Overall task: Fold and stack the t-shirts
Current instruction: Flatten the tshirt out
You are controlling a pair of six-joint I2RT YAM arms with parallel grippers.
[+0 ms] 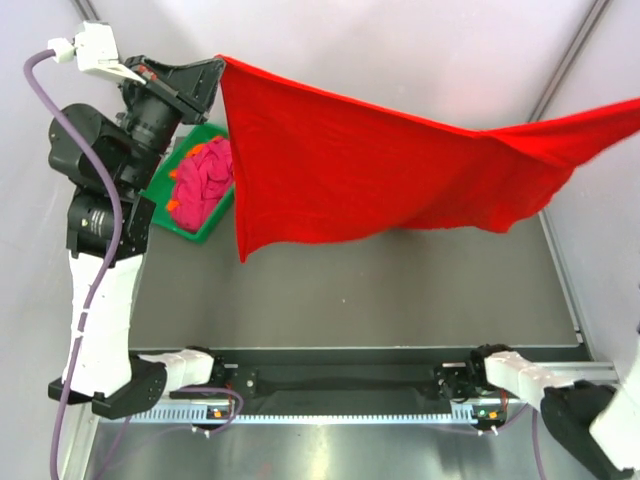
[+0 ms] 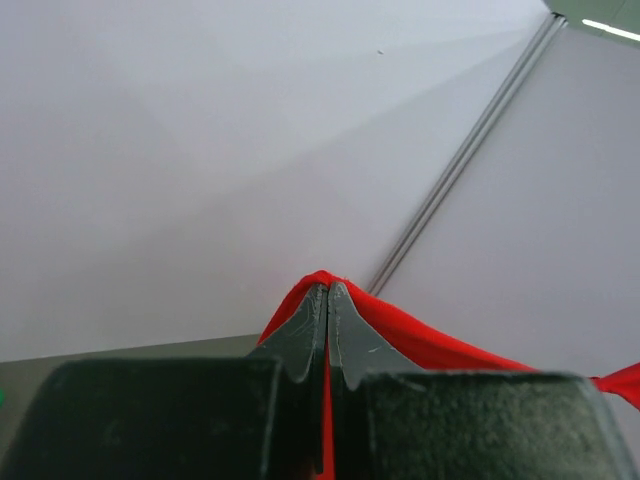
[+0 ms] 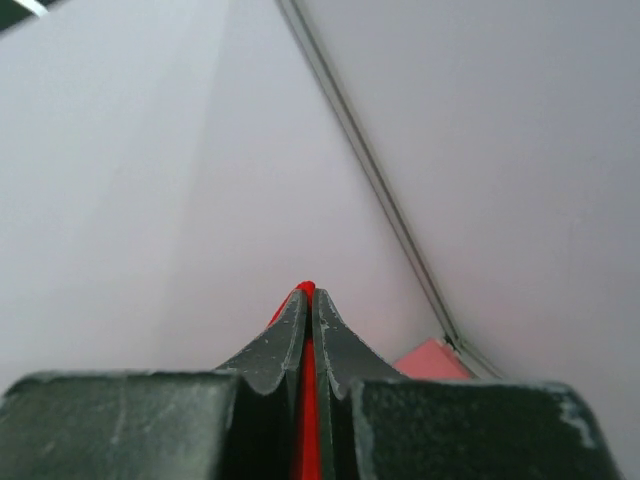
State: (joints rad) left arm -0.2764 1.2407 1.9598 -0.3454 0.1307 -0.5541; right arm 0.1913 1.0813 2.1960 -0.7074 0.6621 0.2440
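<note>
High above the green tray, a bright red t-shirt is held up in the air and spread wide. One corner of it is pinched high above the tray by the left gripper. Its two fingers are pressed tight together with only the red cloth between them. From there the shirt is stretched far away from the tray, off to the right side. Its other end is gripped there by the right gripper. Those fingers are squeezed together too, and a thin strip of red is seen between them. The middle of the shirt is sagging, and a loose flap is hung down just beside the tray, over the grey table. Whether the flap touches the table cannot be told from above. Inside the tray, a crumpled pile of magenta and orange t-shirts is heaped. In the right wrist view a small pink patch is seen low down, but what it is cannot be told.
</note>
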